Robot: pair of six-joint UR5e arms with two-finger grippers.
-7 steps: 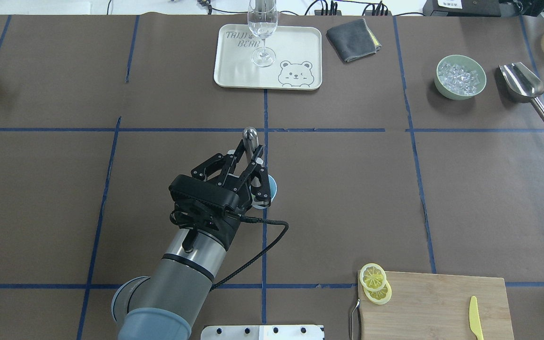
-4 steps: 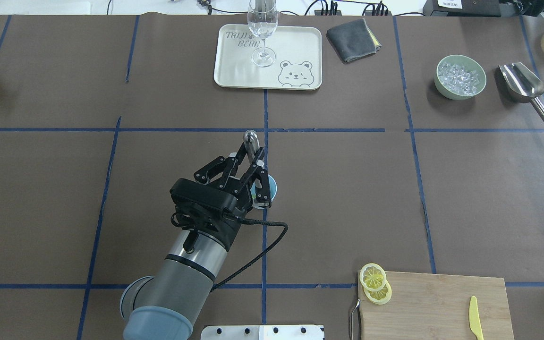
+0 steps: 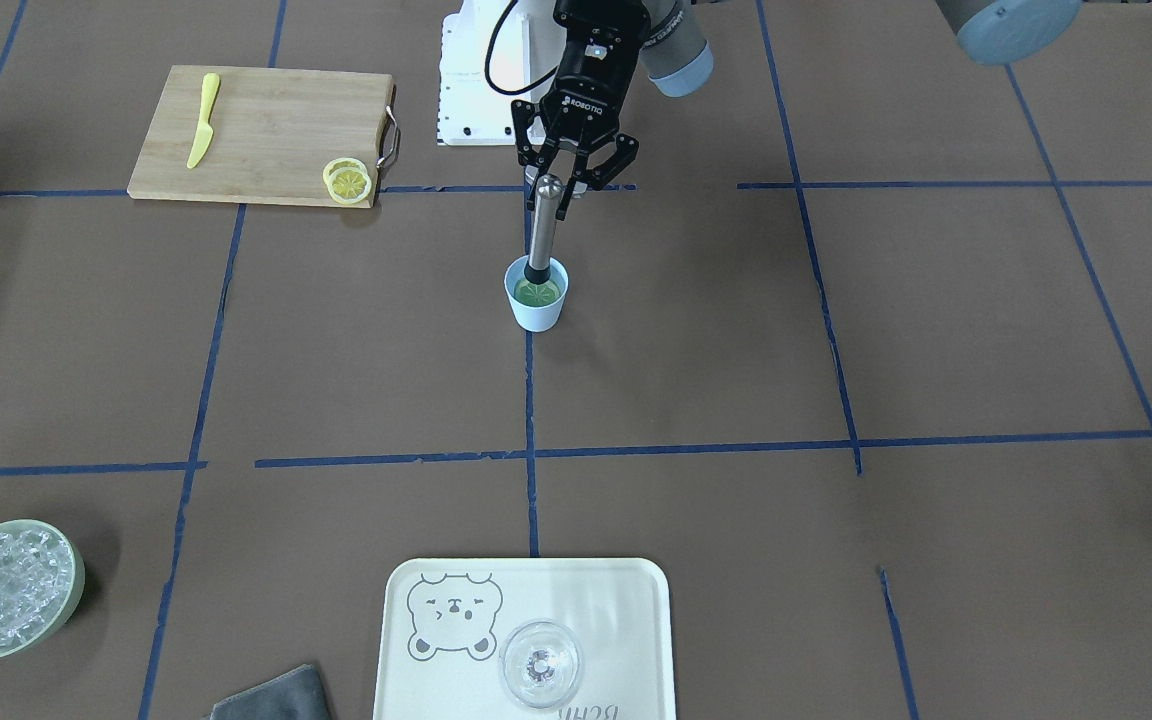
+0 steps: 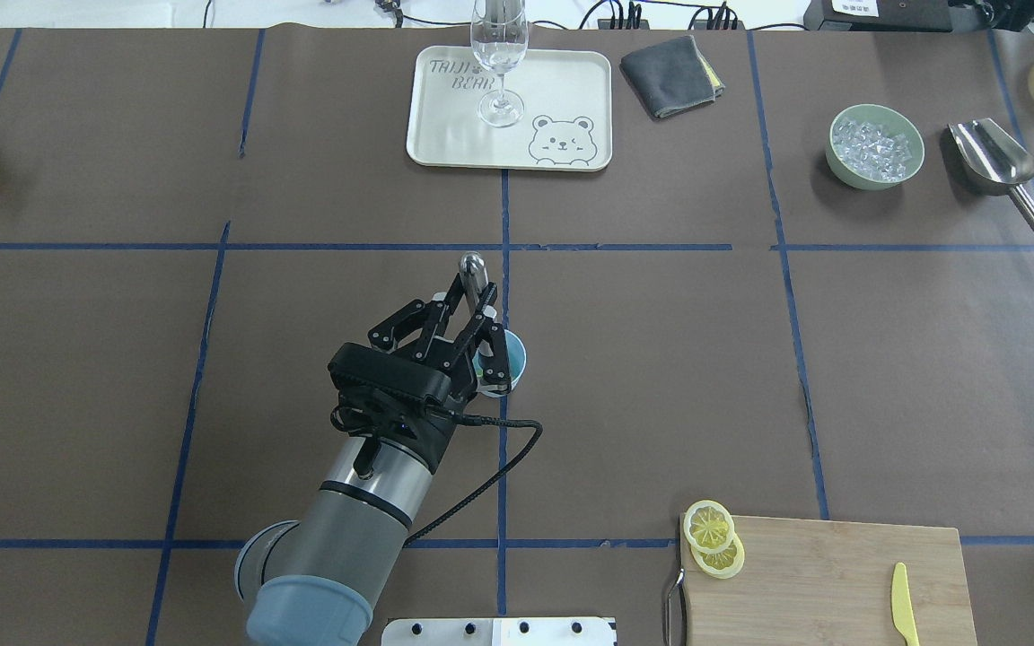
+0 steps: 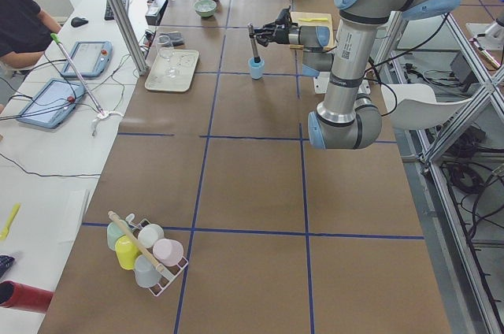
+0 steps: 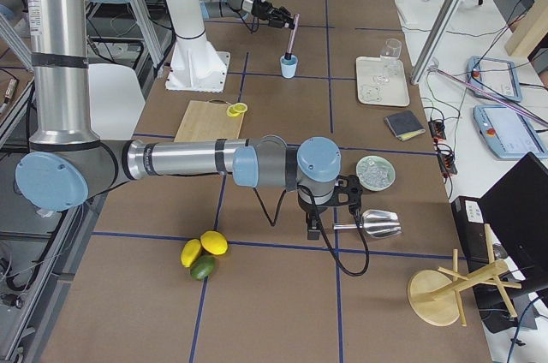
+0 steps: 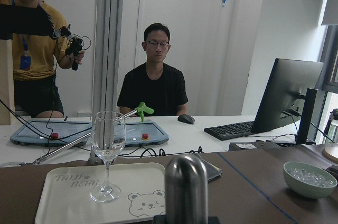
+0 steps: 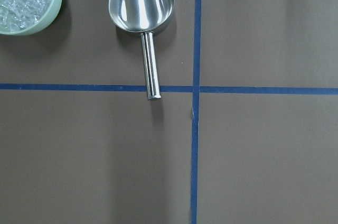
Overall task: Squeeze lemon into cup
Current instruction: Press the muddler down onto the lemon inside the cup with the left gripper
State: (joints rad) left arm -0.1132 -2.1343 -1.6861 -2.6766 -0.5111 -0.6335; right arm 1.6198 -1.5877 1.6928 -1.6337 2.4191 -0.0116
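Observation:
The light-blue cup [image 3: 536, 312] [image 4: 517, 357] stands near the table's middle. A lemon slice [image 3: 542, 293] lies flat inside it. A steel muddler [image 3: 543, 228] [image 7: 186, 188] is held with its black foot at the cup's mouth, above the slice. My left gripper [image 3: 558, 195] [image 4: 478, 301] is shut on the muddler's upper end. Two more lemon slices [image 4: 713, 536] overlap on the corner of the cutting board [image 4: 831, 579]. My right gripper [image 6: 317, 224] hangs over the table's right end beside the scoop [image 8: 141, 2]; it is open.
A wine glass [image 4: 499, 63] stands on the bear tray [image 4: 562, 90] at the far edge, a grey cloth [image 4: 670, 76] beside it. The green bowl of ice [image 4: 874, 146] and the scoop are far right. A yellow knife [image 4: 903, 615] lies on the board. People sit beyond the table.
The left gripper and the muddler's top have moved slightly down, lowering the muddler toward the slice in the cup. The cup and slices stay put.

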